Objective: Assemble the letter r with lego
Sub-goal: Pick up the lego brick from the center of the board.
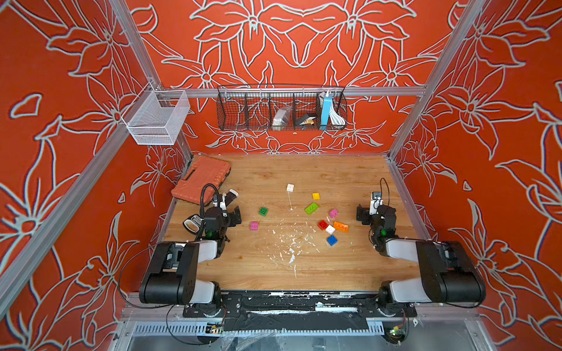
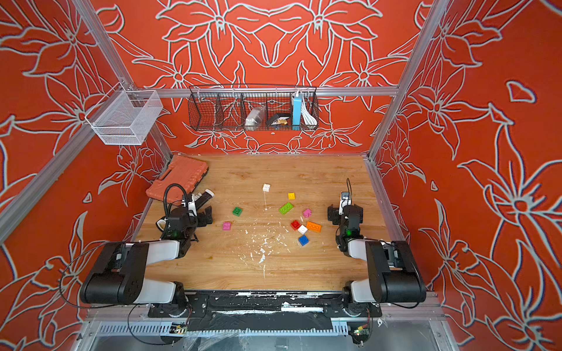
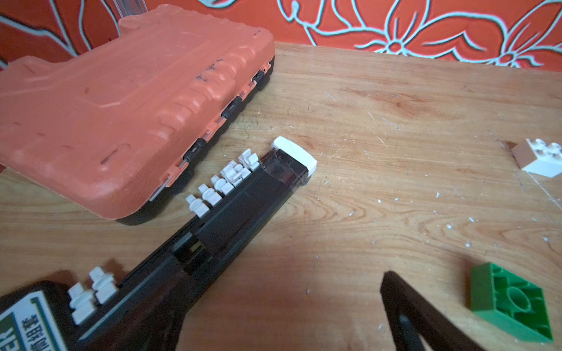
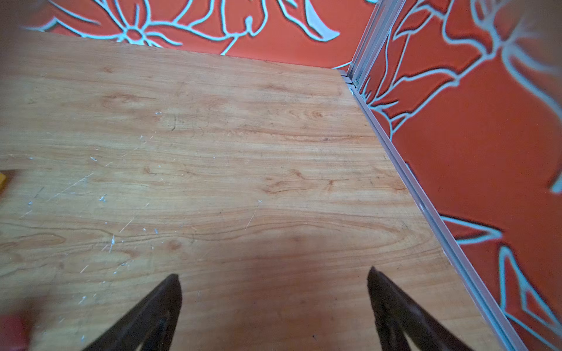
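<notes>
The left wrist view alone shows the green brick (image 3: 511, 304) lying studs down, and white clips along the black holder (image 3: 243, 212) beside the orange case (image 3: 127, 100); its cropped label reads "ER" plus Chinese characters. In both top views the lego (image 1: 311, 208) lies scattered mid-table (image 1: 349, 267) between two folded, low arms. Left gripper (image 1: 228, 211) and right gripper (image 4: 273, 275) are spread wide, gripping nothing
</notes>
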